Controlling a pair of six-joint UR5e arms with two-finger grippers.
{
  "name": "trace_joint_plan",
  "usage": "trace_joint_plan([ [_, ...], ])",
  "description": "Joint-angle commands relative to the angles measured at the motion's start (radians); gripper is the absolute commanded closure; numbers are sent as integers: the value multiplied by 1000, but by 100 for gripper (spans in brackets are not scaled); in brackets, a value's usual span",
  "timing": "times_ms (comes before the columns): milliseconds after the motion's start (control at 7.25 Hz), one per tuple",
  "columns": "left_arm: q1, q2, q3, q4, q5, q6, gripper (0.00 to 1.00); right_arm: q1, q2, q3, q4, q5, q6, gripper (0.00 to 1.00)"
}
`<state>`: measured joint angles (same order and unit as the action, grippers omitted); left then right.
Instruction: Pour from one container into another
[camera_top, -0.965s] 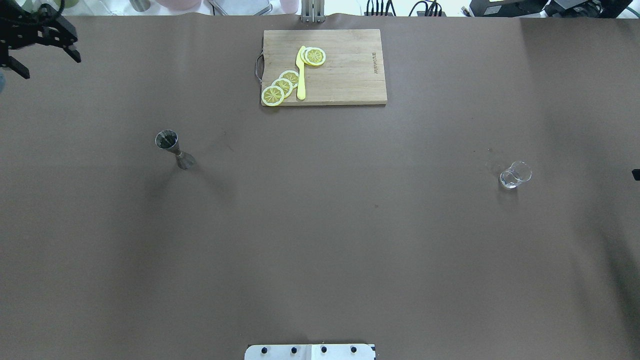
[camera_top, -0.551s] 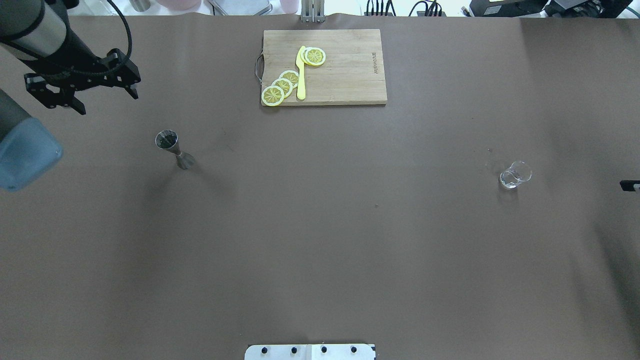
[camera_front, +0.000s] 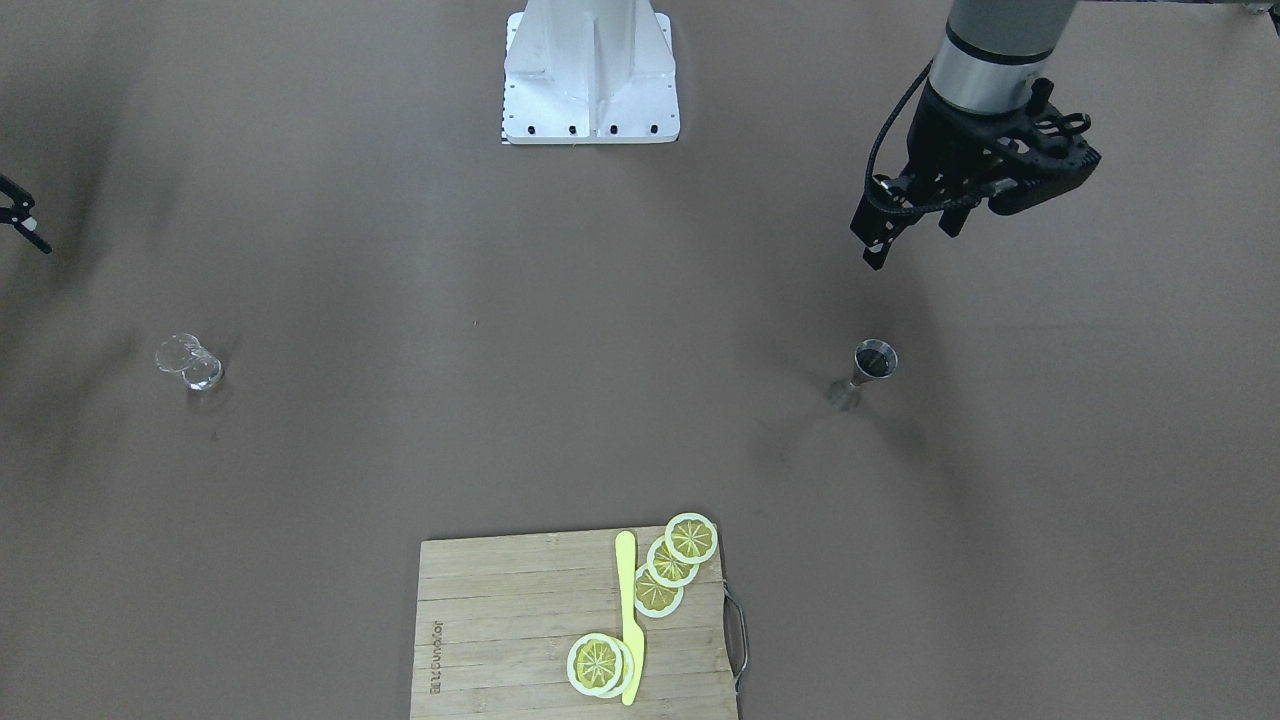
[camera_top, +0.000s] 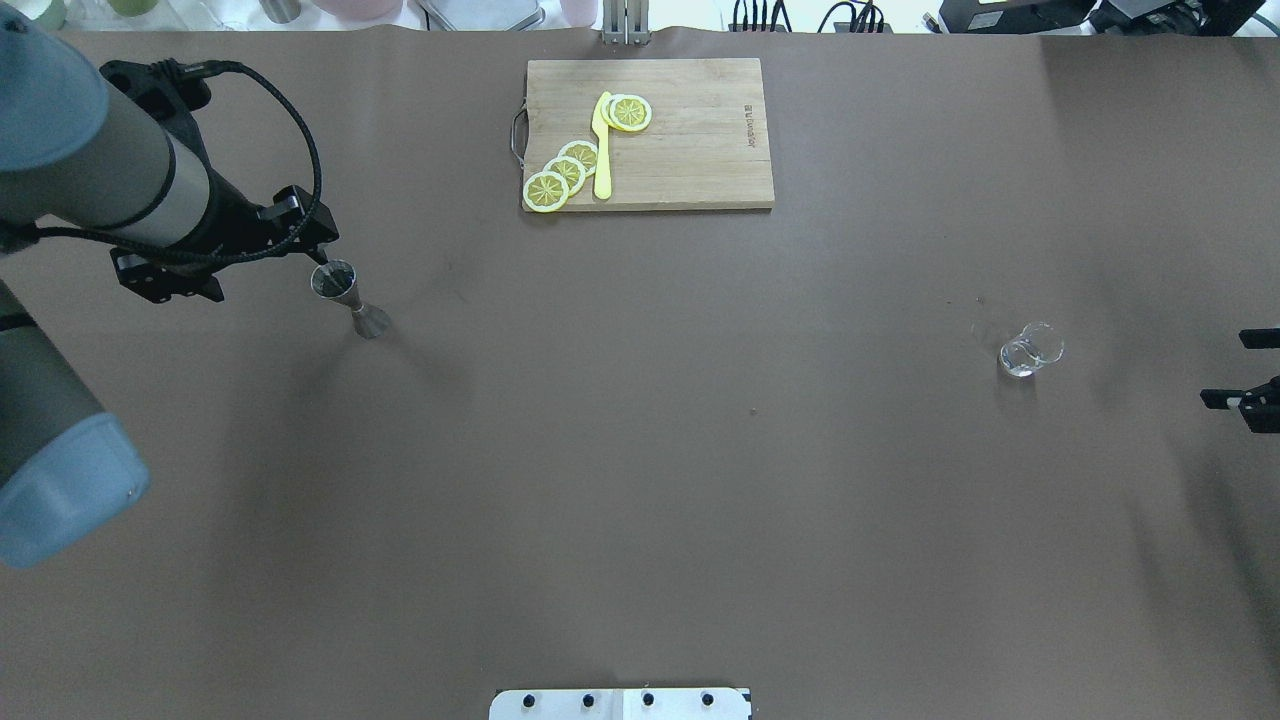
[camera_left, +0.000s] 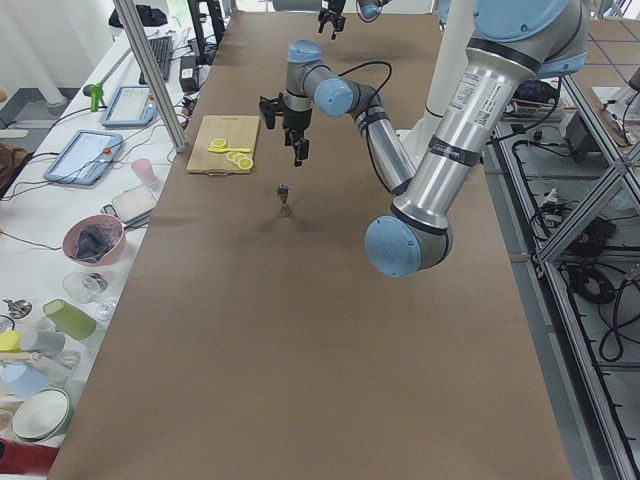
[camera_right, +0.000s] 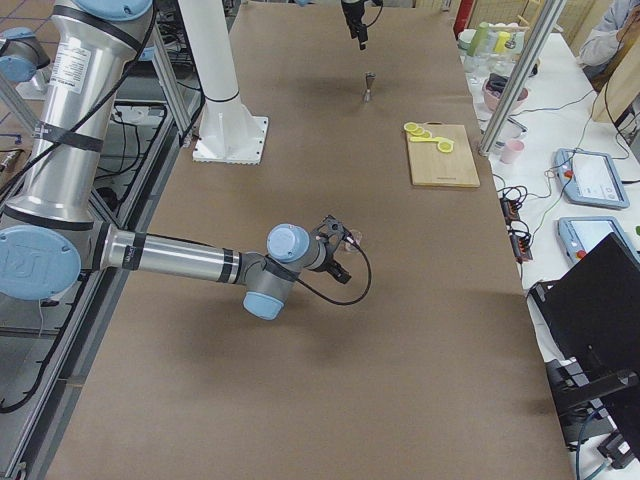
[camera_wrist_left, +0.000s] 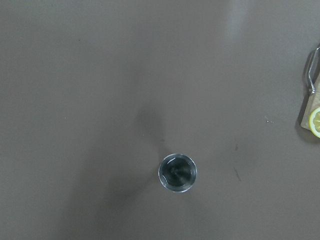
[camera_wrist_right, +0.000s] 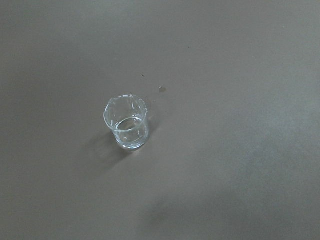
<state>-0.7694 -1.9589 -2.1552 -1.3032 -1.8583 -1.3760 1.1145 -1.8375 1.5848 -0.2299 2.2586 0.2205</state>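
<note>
Cutting board (camera_top: 690, 150) with lemon slices (camera_top: 565, 172) and yellow knife (camera_top: 601, 150) lies well apart from the upright, hourglass steel jigger (camera_top: 345, 295) and short clear glass (camera_top: 1030, 350). Left gripper (camera_front: 908, 245) and right gripper (camera_top: 1222, 368) hang with fingers spread.

A brown-covered table (camera_top: 640, 500) stands beside a white side bench (camera_left: 40, 215) and aluminium post (camera_left: 150, 75).

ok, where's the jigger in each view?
Front-facing: jigger right of centre, above the board.
Overhead: jigger left of centre, below-left of board.
Exterior left: jigger upper middle, nearer than board.
Exterior right: jigger top centre, beyond board.
Left wrist: jigger below centre, seen from above.
Right wrist: not in it.
Shared landmark: the board, in all but right wrist.
</note>
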Motion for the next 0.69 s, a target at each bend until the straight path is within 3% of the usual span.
trace_joint_plan([
  [0,123,99,-69,-77,103,-14,2,-41,62,-63,43,-20,-65,0],
  [276,247,146,-98,-94,384,-64,4,-68,118,-115,46,-17,-145,0],
  [551,292,150,-77,-164,529,-60,4,-94,149,-149,46,-8,-231,0],
])
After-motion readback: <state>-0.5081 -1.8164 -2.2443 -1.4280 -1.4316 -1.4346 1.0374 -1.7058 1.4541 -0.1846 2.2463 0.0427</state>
